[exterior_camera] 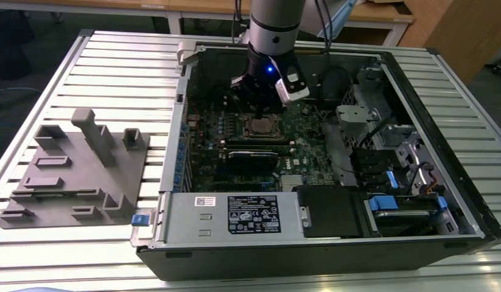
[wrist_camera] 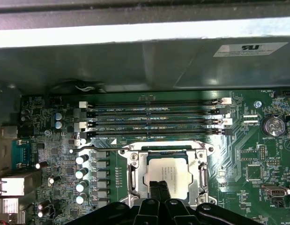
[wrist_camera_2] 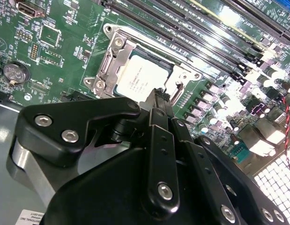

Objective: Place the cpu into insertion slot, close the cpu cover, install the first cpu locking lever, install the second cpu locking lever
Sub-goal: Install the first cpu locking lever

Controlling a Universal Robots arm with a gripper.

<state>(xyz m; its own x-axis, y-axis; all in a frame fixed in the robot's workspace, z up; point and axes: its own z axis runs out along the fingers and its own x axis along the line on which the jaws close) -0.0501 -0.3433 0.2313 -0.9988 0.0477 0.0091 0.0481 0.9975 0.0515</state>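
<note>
**CPU SEATED IN SOCKET, GRIPPER STANDING OVER IT**

The cpu (wrist_camera_2: pixel 142 79) is lying flat in the insertion slot (wrist_camera: pixel 127 152). Its pale metal top is facing up and its edges are sitting square to the socket rim. Being square, it is showing no long axis. The cpu cover (wrist_camera: pixel 135 176) is lying down flat around it, framing the chip through its window. A thin lever rod (wrist_camera: pixel 100 148) is running along the socket side nearest the memory slots (wrist_camera: pixel 154 123); whether it is latched cannot be told.

The gripper (wrist_camera_2: pixel 159 93) is pointing down over one edge of the chip. Its fingers are drawn together to a narrow slit and are gripping nothing. Contact with the chip cannot be told.

The open computer case (exterior_camera: pixel 332 255) is lying on the slatted table (exterior_camera: pixel 112 67). It is holding the green motherboard (exterior_camera: pixel 209 159), which is carrying the socket. At the exterior view's left, a grey fixture tray (exterior_camera: pixel 72 182) with upright blocks is resting just beside the case.
</note>
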